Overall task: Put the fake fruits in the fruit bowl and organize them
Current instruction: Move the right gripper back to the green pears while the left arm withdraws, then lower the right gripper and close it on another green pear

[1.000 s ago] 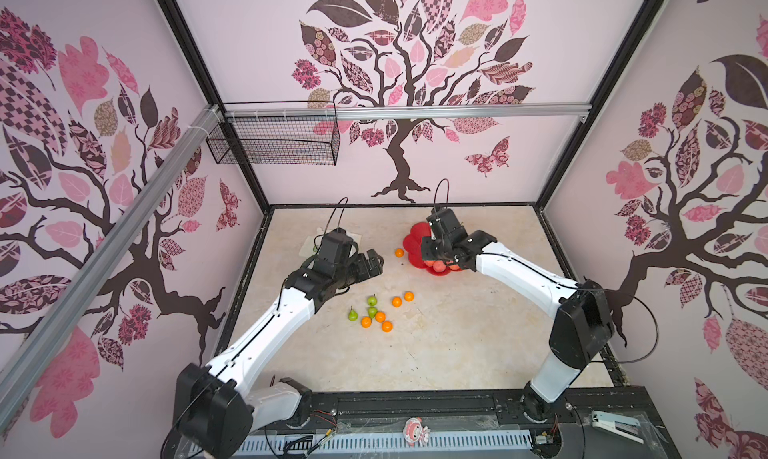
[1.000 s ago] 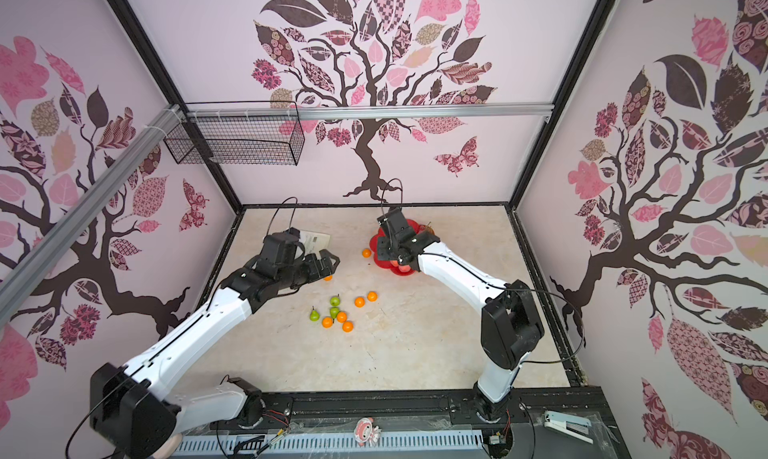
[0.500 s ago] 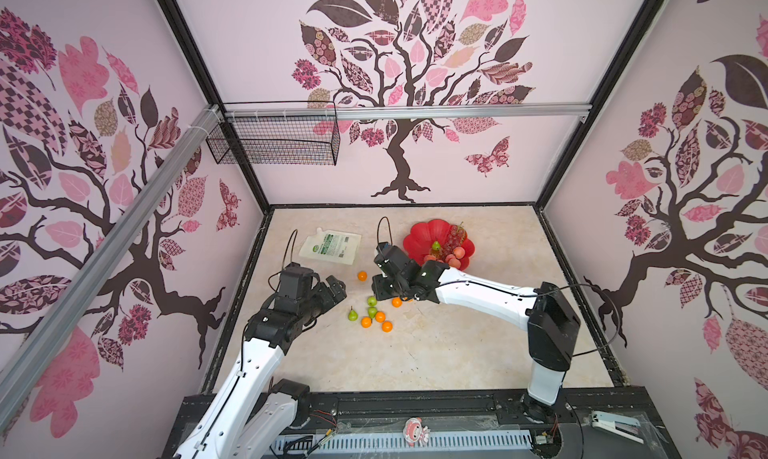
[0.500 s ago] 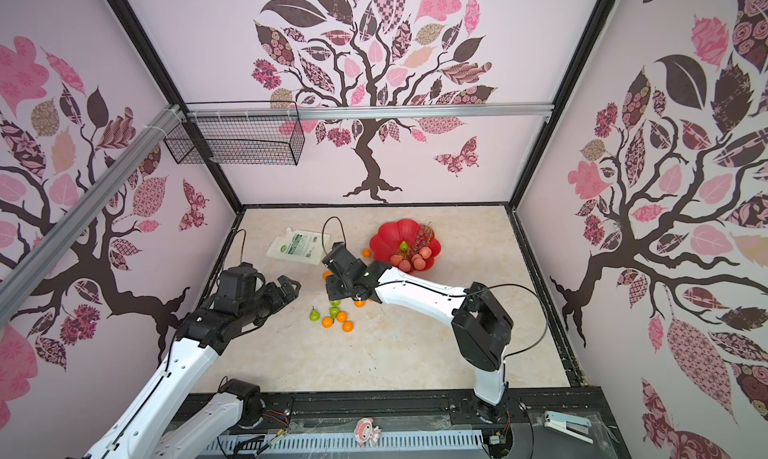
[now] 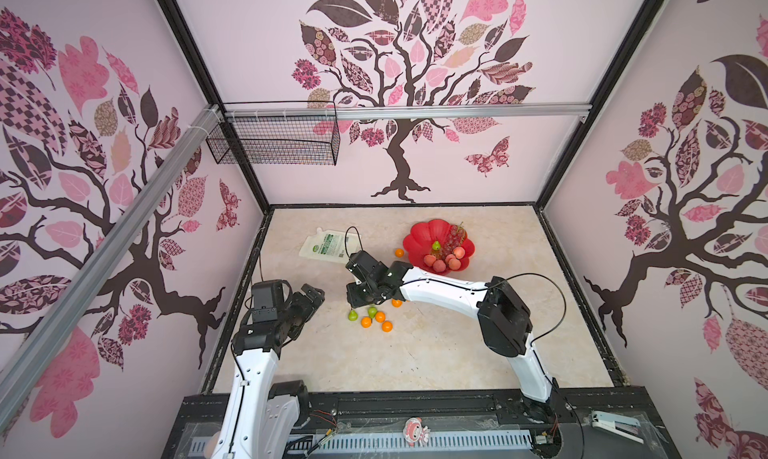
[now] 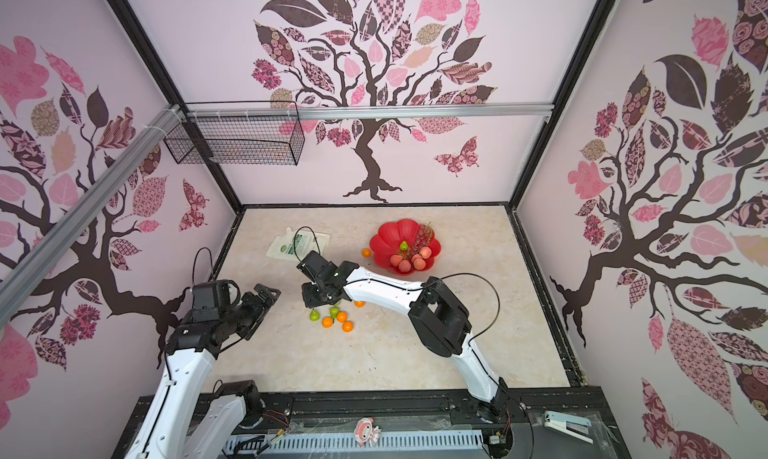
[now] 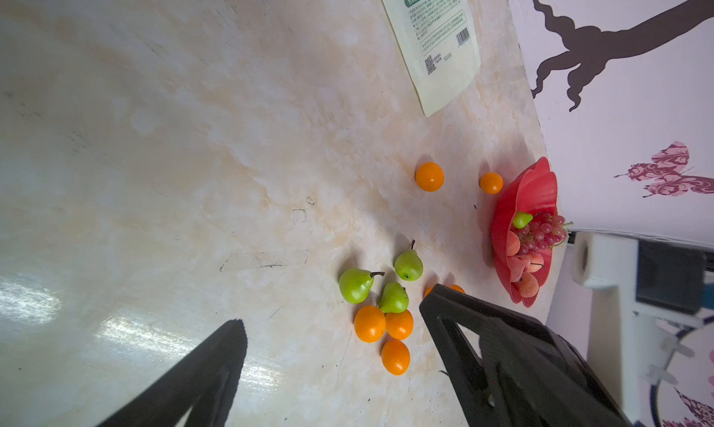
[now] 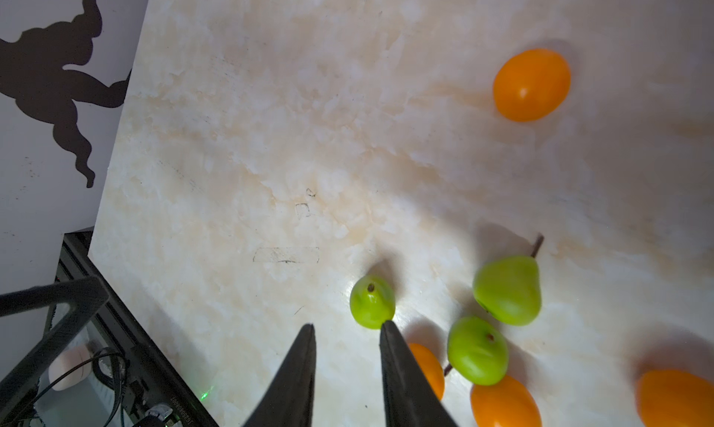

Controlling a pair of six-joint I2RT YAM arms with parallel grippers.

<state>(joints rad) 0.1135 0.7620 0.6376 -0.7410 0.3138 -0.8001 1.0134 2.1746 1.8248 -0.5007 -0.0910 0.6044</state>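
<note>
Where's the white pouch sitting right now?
In both top views the white pouch lies flat toward the back of the table, left of the red fruit bowl, with a lone orange ball between them, close to the bowl.

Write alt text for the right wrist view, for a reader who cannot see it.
The right gripper, jaws slightly parted and empty, hovers over a pale marble table with one fingertip beside a green pear. Two more pears and several orange balls lie close by.
</note>
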